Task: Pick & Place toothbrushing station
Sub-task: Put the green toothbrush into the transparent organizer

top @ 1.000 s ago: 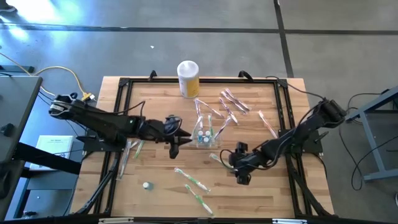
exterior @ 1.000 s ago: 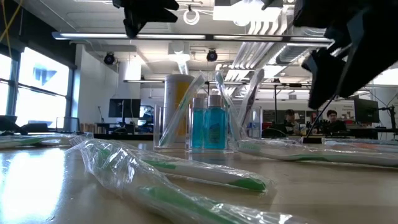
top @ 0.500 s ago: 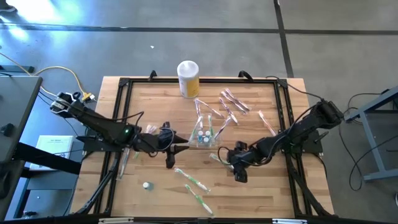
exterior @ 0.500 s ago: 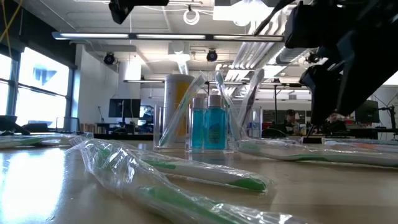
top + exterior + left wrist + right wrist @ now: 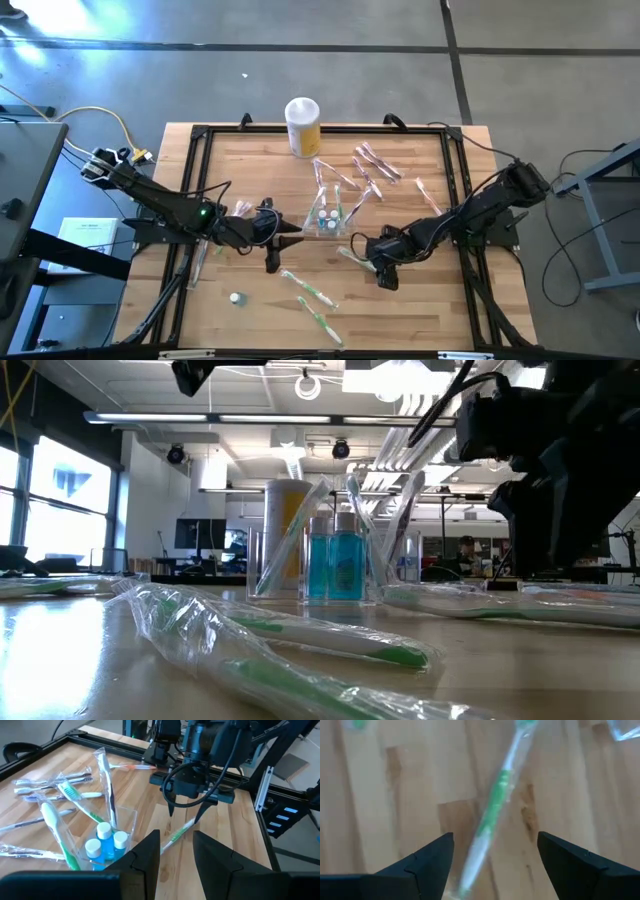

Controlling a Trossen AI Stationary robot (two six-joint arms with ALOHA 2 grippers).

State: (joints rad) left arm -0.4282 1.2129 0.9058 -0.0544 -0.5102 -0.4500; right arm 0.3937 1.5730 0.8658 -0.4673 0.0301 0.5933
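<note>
While your right gripper (image 5: 495, 865) hangs spread over a wrapped toothbrush (image 5: 492, 810), the holder (image 5: 331, 218) is partly filled; the left gripper (image 5: 176, 852), part-open and empty, waits nearby.

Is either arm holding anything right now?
No. The right gripper hangs open over a wrapped green toothbrush, not gripping it; nothing sits between the left gripper jaws.

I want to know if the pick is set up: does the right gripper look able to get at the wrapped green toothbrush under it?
Probably yes. The right gripper hangs open straight over the wrapped green toothbrush, which lies alone on bare table, nothing between.
</note>
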